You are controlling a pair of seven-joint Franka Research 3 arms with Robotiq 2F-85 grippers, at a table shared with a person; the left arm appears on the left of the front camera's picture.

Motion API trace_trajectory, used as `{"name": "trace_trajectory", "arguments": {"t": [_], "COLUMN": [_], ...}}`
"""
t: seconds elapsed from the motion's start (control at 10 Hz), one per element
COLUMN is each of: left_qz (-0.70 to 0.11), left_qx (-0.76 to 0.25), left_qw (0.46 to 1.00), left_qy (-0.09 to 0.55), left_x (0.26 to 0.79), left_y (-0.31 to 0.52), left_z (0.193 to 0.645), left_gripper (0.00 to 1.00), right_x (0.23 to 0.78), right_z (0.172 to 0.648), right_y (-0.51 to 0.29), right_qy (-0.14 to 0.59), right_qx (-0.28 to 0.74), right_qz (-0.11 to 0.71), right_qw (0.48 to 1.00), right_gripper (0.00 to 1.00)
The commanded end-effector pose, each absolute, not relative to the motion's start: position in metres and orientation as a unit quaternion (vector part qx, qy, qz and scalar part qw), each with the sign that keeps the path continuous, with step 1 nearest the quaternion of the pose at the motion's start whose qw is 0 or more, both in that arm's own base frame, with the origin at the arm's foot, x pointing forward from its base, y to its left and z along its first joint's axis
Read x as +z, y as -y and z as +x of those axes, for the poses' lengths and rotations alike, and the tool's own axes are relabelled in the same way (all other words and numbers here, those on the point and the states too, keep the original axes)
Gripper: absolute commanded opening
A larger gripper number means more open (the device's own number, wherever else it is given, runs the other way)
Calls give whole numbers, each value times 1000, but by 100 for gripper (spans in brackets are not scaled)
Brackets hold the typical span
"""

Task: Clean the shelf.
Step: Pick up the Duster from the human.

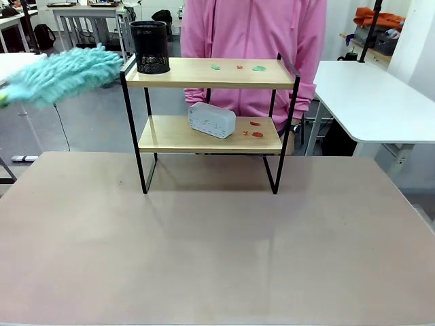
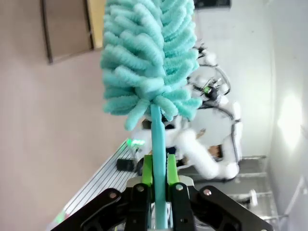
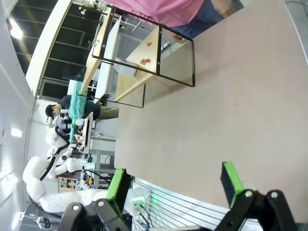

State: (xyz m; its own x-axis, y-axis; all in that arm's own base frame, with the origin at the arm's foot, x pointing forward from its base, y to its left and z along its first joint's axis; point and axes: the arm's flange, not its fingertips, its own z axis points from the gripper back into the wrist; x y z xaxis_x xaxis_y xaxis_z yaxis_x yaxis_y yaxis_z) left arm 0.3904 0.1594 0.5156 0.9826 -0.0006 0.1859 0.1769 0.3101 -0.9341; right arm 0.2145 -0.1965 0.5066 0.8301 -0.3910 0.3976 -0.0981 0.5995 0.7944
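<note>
Firstly, the left jaws are shut tight on the thin teal handle of a duster, the green pads pressing it from both sides. The duster's fluffy teal head is raised above the far left corner of the tabletop. It appears blurred, with its tip just beside the top left corner of the shelf; contact cannot be confirmed. The right jaws stand wide apart with nothing between the pads, over bare tabletop near one edge. The shelf stands upright on its four legs near the middle of the far edge of the tabletop. On its upper board, a black mesh cup sits at the left end. Two small green scraps and one red scrap lie towards the right end. On the lower board, a white box sits near the middle, with small red scraps just to its right. A person in a pink top stands behind the shelf at the far edge.
</note>
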Motion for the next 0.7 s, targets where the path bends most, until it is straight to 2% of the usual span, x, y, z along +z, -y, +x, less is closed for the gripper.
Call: {"name": "trace_trajectory", "arguments": {"t": [0.0, 0.2, 0.3, 0.4, 0.5, 0.6], "left_qz": [-535, -481, -476, -456, -487, -487], "left_qx": [-68, -41, -70, -100, -52, -52], "left_qw": [840, 872, 874, 883, 870, 870], "left_qy": [61, 81, 62, 52, 53, 53], "left_x": [489, 459, 453, 448, 454, 454], "left_y": [-164, -170, -165, -157, -178, -178], "left_z": [328, 283, 269, 266, 277, 277], "left_gripper": [0, 0, 0, 0, 0, 0], "right_x": [509, 509, 509, 509, 509, 509], "right_z": [216, 216, 216, 216, 216, 216], "right_y": [196, 196, 196, 196, 196, 196], "right_qy": [290, 290, 290, 290, 290, 290], "right_qx": [-76, -76, -76, -76, -76, -76], "right_qz": [443, 443, 443, 443, 443, 443], "right_qw": [845, 845, 845, 845, 845, 845], "right_gripper": [100, 100, 100, 100, 100, 100]}}
